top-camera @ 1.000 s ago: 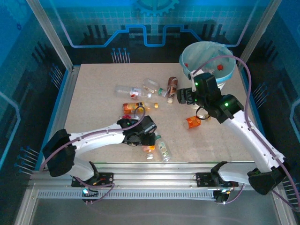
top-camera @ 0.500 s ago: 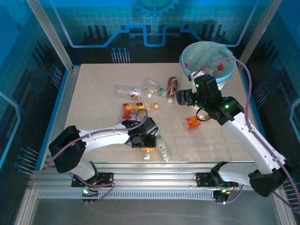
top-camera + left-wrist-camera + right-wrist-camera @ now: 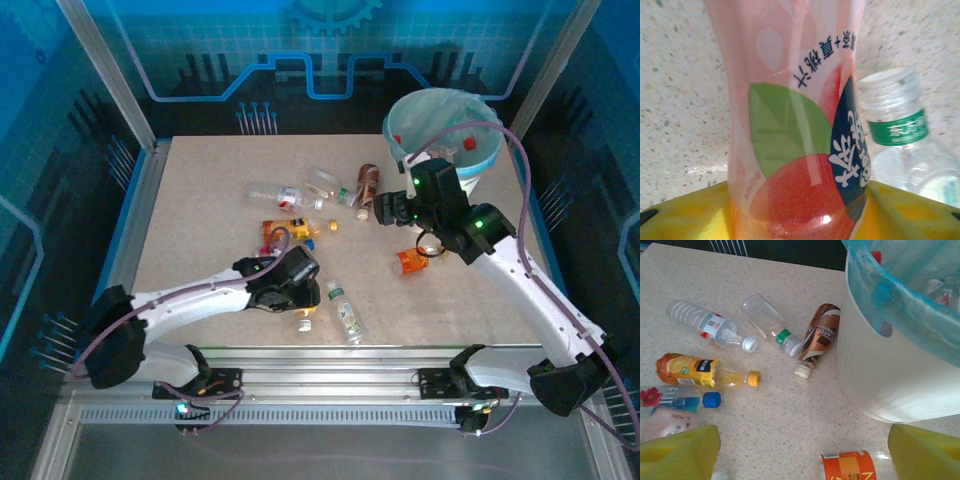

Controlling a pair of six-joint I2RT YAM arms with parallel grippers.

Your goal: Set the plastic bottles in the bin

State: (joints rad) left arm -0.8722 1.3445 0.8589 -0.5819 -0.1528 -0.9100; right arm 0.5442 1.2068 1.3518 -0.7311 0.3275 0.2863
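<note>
Several plastic bottles (image 3: 285, 195) lie on the desk (image 3: 200, 220), left of the bin (image 3: 875, 370) at upper right. Left hand (image 3: 298, 296) is closing on a pink-labelled bottle (image 3: 790, 125) at lower centre; right hand (image 3: 802, 447) hangs released above an orange-labelled bottle (image 3: 850, 466).

Bright, even light pours from overhead onto the pale table (image 3: 200, 200) while the blue walls around it sit dim, and only soft shadows gather under the arms. Hard up against the left gripper (image 3: 799, 216), the pink-labelled bottle (image 3: 795, 125) is soft and a little smeared, with one small glint low on its label between the yellow pads (image 3: 685, 215), and the clear bottle (image 3: 900, 150) just beside it is out of focus too. Ahead of the right gripper (image 3: 802, 450) everything is crisp. The bin (image 3: 880, 365) wall glows near white with a faint shadow at its foot, and that gripper's own yellow fingers (image 3: 680, 450) blur in the lower corners.
</note>
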